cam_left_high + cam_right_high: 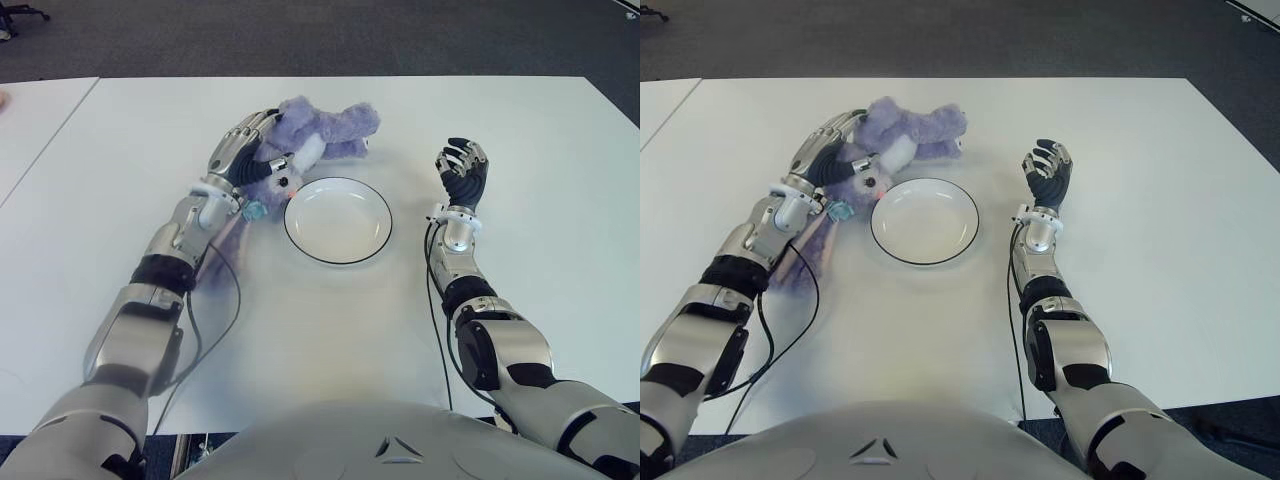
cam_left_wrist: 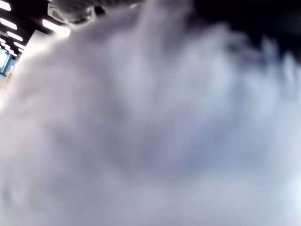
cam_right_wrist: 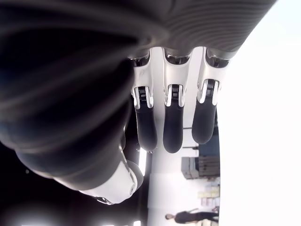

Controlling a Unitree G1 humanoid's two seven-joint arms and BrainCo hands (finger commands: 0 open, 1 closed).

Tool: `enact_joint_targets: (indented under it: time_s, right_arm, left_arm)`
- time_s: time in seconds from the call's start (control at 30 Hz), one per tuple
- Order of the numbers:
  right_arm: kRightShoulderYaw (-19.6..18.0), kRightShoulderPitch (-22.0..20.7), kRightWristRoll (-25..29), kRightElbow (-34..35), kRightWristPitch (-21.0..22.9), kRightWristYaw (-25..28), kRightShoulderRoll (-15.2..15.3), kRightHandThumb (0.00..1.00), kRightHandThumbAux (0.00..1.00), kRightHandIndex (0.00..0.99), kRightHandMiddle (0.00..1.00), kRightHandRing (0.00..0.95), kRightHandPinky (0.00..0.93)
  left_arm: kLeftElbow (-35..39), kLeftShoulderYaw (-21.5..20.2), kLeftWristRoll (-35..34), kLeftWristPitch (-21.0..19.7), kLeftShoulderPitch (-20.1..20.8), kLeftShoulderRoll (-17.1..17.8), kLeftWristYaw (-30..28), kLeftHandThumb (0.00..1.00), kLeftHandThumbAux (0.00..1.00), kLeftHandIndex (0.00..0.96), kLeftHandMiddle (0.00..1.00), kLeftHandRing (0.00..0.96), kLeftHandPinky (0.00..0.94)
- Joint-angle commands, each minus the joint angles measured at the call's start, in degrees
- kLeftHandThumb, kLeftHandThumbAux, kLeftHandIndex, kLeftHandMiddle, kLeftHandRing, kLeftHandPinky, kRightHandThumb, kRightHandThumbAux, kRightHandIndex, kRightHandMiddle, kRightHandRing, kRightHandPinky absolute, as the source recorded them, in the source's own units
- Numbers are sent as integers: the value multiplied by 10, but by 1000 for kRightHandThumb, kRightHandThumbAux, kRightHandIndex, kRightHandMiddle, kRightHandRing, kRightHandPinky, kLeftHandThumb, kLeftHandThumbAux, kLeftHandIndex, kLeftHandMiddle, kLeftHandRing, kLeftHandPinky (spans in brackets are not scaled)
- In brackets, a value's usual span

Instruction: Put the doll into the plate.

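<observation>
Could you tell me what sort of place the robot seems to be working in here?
Probably an office or lab: white tables pushed together, dark carpet beyond them, and shelving and a person in the right wrist view.

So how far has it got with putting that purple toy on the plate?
Partway. The left hand is open at the purple doll, which the left wrist view shows filling its frame. The doll is still on the table behind the plate, which holds nothing. Left: grasp it, carry it over and release. The right hand is open beside the plate.
</observation>
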State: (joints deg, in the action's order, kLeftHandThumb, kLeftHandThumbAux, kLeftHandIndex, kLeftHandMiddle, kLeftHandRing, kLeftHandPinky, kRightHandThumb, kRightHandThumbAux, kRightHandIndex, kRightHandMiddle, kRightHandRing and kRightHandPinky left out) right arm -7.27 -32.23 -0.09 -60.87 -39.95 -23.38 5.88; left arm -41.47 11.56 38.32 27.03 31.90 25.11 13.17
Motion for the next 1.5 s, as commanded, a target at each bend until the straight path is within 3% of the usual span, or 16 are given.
enact_joint_targets:
  time_s: [0.03, 0.37, 0.57, 0.73, 0.93, 1.17, 1.37, 1.43, 1.47, 1.5]
  right_arm:
    - [20, 198, -30, -125, 15, -1, -59, 520, 905, 337, 305, 307, 328]
    - [18, 198, -28, -125, 18, 1, -58, 544, 905, 334, 306, 304, 315]
    - [15, 199, -25, -124, 22, 0, -58, 603, 901, 333, 306, 298, 279]
    - [14, 199, -24, -123, 22, -1, -59, 649, 897, 324, 300, 291, 257]
    - [11, 200, -20, -122, 19, 3, -60, 746, 879, 315, 299, 308, 273]
    - [8, 200, -17, -121, 18, 5, -61, 886, 835, 312, 293, 363, 261]
    - [5, 199, -15, -120, 21, 6, -63, 971, 792, 311, 276, 412, 249]
    - [4, 199, -14, -120, 19, 7, -64, 983, 788, 313, 274, 416, 270]
    - [3, 200, -14, -120, 17, 8, -64, 989, 786, 314, 274, 417, 294]
    - [3, 200, -14, -120, 17, 8, -64, 991, 786, 315, 274, 417, 303]
  left_arm:
    - [-72, 46, 27, -35, 9, -3, -19, 346, 362, 98, 0, 0, 0]
    - [-69, 68, 33, -56, 3, 7, -25, 282, 409, 104, 0, 0, 0]
    - [-18, 77, 42, -74, -33, 35, -45, 231, 435, 101, 0, 0, 0]
    - [70, 71, 25, -88, -99, 63, -94, 213, 468, 96, 0, 0, 0]
    - [210, 74, -13, -114, -174, 93, -205, 147, 489, 108, 0, 0, 0]
    - [276, 85, -74, -116, -183, 125, -335, 75, 557, 110, 0, 0, 0]
    - [331, 93, -79, -144, -178, 151, -414, 63, 569, 230, 27, 0, 32]
    - [341, 96, -67, -159, -176, 157, -428, 77, 573, 367, 36, 2, 127]
    - [348, 98, -62, -168, -175, 161, -439, 95, 574, 433, 59, 33, 220]
    - [354, 99, -59, -174, -173, 163, -447, 102, 574, 456, 68, 44, 254]
